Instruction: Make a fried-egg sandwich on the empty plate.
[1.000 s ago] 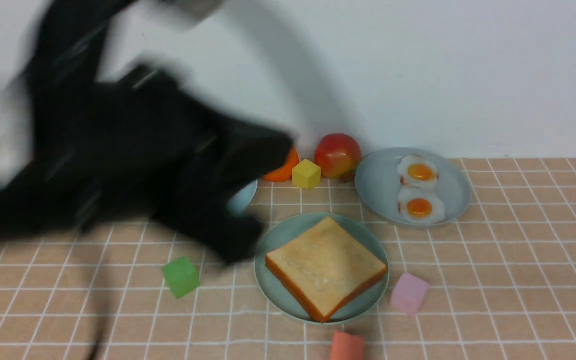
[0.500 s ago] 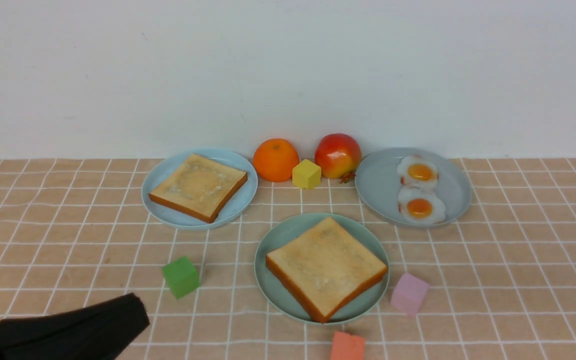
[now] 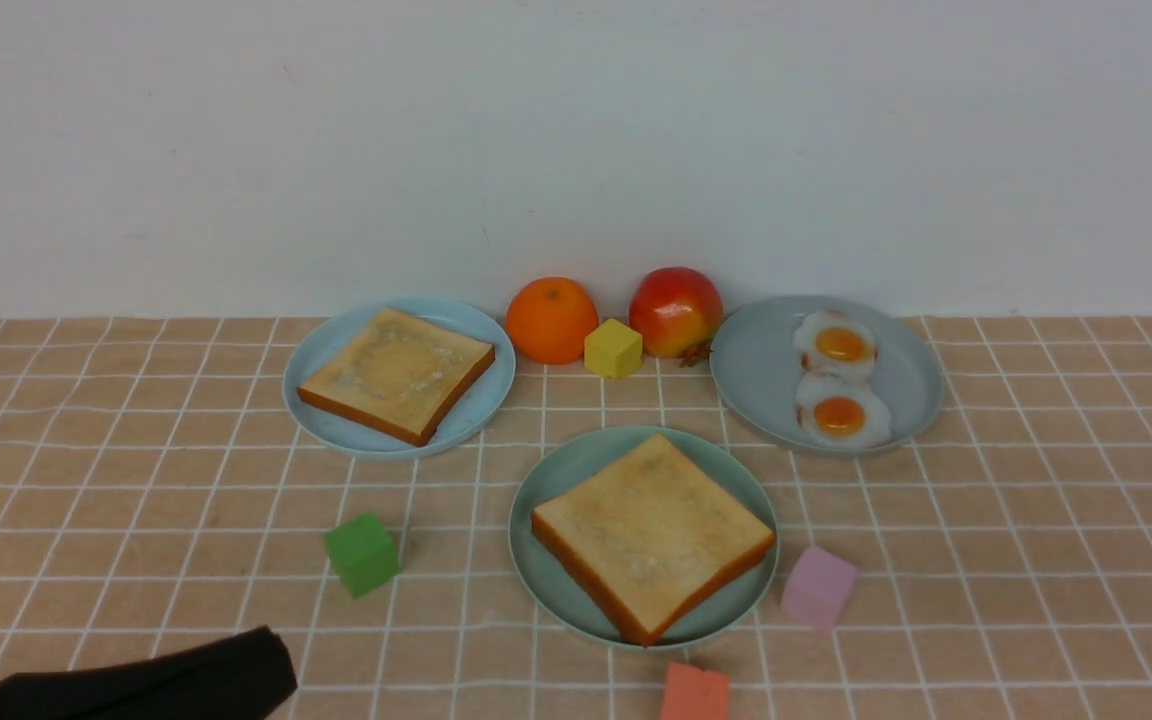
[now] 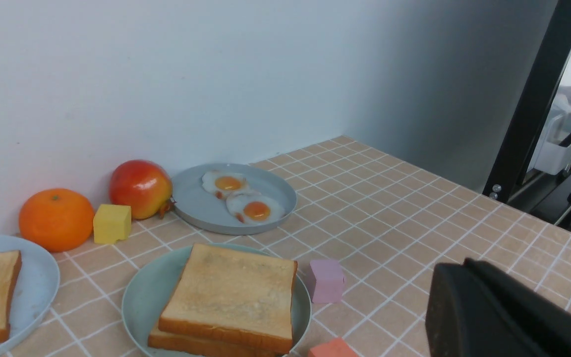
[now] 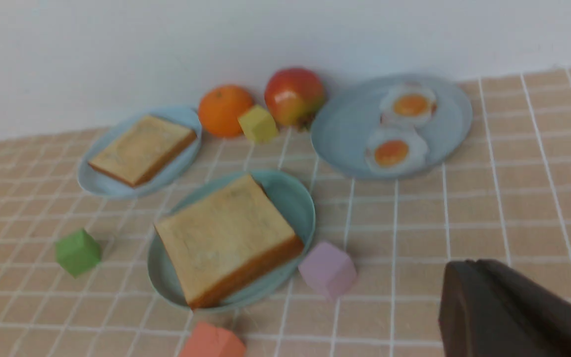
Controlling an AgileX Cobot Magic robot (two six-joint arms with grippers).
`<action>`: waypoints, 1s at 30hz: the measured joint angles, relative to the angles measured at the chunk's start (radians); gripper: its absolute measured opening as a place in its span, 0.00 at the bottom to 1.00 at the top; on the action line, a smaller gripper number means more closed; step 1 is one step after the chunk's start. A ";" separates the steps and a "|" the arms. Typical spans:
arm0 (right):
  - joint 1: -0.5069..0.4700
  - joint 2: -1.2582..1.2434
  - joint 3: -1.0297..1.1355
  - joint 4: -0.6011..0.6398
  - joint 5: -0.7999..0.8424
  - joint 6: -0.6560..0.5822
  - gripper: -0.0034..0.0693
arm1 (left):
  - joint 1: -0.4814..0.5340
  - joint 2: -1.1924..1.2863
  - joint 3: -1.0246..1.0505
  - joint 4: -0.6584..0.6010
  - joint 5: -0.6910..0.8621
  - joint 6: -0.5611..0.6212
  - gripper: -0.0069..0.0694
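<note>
The mint-green plate (image 3: 548, 482) sits mid-table and holds a golden toast slice (image 3: 651, 530). In the left wrist view the plate (image 4: 137, 302) carries two stacked slices, the top slice (image 4: 233, 292) over a lower slice (image 4: 191, 344); no egg shows between them. Two fried eggs (image 3: 841, 345) (image 3: 839, 417) lie on the grey-blue plate (image 3: 756, 370). My left gripper (image 3: 276, 665) is shut and empty at the front left, well clear of the plates. My right gripper (image 5: 464, 270) is shut and empty, off to the right of the mint plate (image 5: 295, 198); it is out of the front view.
A light-blue plate (image 3: 336, 432) at back left holds one loose toast slice (image 3: 396, 372). An orange (image 3: 551, 320), a yellow cube (image 3: 613, 348) and an apple (image 3: 676, 310) stand by the wall. A green cube (image 3: 363, 553), a pink cube (image 3: 818, 587) and a coral cube (image 3: 694, 693) ring the mint plate.
My left arm swept from over the light-blue plate back to the front left corner, uncovering that plate and its toast, then sank a little lower. Nothing on the table moved.
</note>
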 joint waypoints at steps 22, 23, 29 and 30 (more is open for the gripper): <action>-0.126 -0.358 0.464 -0.195 -0.155 -0.003 0.03 | 0.000 0.000 0.000 0.000 0.010 0.000 0.08; -0.127 -0.358 0.464 -0.195 -0.154 -0.003 0.03 | 0.000 0.000 0.000 0.000 0.010 0.000 0.08; -0.128 -0.358 0.463 -0.196 -0.150 -0.003 0.03 | 0.000 0.000 0.000 0.000 0.012 0.000 0.09; -0.128 -0.358 0.463 -0.196 -0.150 -0.003 0.03 | 0.000 0.000 0.000 0.000 0.015 0.000 0.09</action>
